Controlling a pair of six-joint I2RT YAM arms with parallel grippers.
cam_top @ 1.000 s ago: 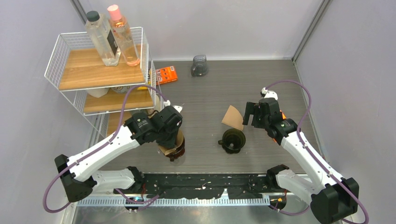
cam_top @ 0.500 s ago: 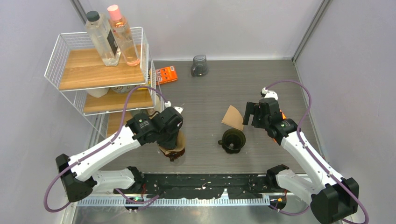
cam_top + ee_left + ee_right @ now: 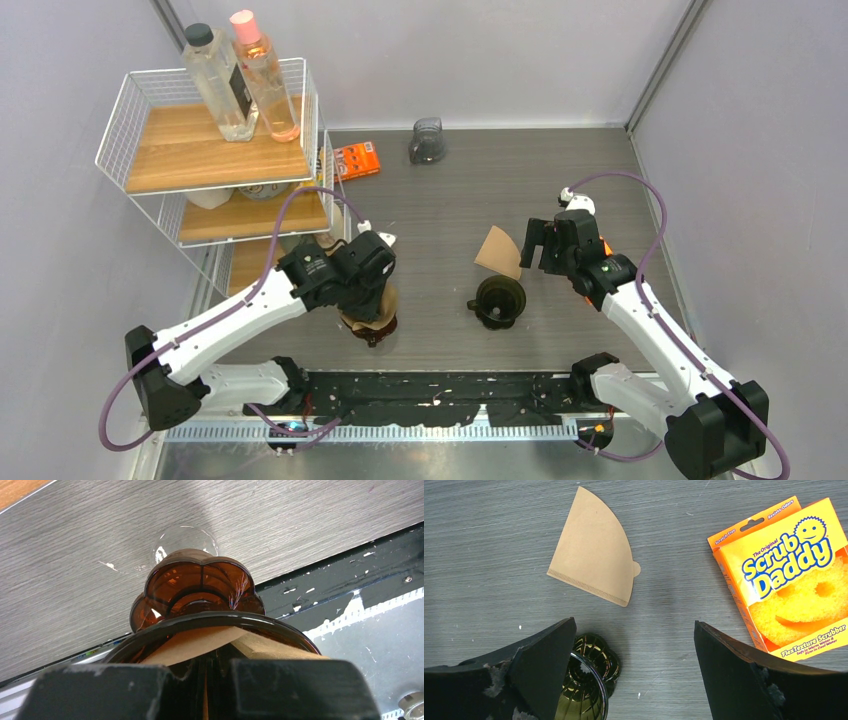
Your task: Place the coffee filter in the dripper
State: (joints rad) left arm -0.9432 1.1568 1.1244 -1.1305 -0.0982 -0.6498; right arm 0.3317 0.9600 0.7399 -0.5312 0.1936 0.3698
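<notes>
Coffee filter (image 3: 200, 642) paper sits inside the amber dripper (image 3: 200, 582), which stands on the tabletop (image 3: 440, 200) close to its near edge, just beyond the black rail (image 3: 430, 385). A second filter (image 3: 594, 565) lies flat and folded on the tabletop further right, just behind the dark dripper (image 3: 497, 298) and apart from it. Bare wood-grain surface lies open between the two drippers and across the middle towards the back wall. The wire rack (image 3: 130, 110) crowds the left rear, close to the left arm's (image 3: 250, 305) upper link.

The left gripper (image 3: 205, 667) is pressed nearly together at the amber dripper's rim, its fingers (image 3: 100, 690) reaching down inside the opened brown paper; a thin sliver of it shows in the narrow slot between them. The right gripper (image 3: 635, 625) is spread wide and holds nothing, hanging above the tabletop with the second filter ahead of it, the dark dripper beneath its left finger and an orange sponge box (image 3: 784, 575) off to one side.

The left arm reaches from its base diagonally to the right, wrist bent down over the amber dripper. The right arm (image 3: 650, 320) angles up and to the left from its base, wrist tilted downward beside the second filter.
</notes>
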